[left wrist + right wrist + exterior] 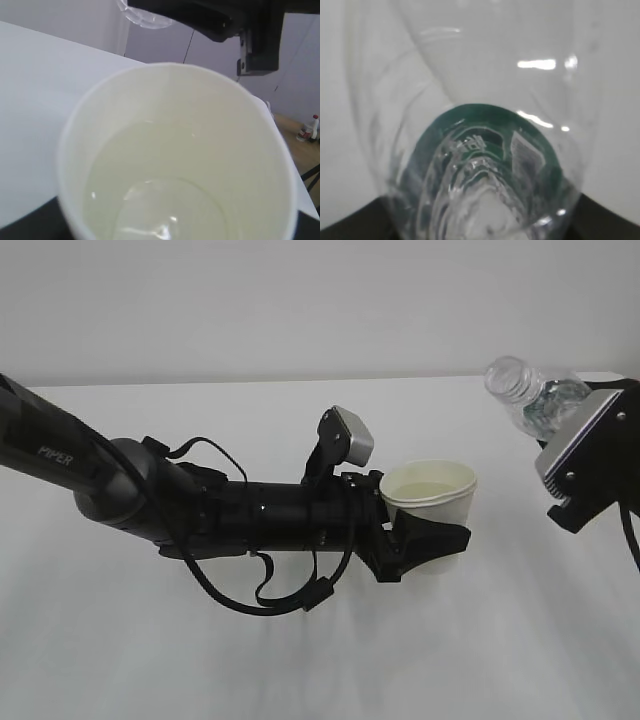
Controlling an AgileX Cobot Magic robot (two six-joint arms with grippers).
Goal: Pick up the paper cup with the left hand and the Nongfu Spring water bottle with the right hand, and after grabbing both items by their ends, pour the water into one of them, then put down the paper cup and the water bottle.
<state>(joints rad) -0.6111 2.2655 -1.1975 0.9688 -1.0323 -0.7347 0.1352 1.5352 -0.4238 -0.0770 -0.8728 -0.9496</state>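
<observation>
Cup (432, 490) held upright in the left fingers (420, 545), which clasp its lower wall, clear of the worktop (300, 660); water (155, 200) lies in its bottom. Bottle (530, 395) gripped low by the right fingers (590, 455), mouth tipped toward the cup, looking empty. Pour seems done. Next, likely: lower cup level and slowly, release only once seated; right the bottle first.

Exterior slants down; wrist cameras close on paper cup (175, 150), bottle (480, 150)

Plain white table (300, 660) (matte)
</observation>
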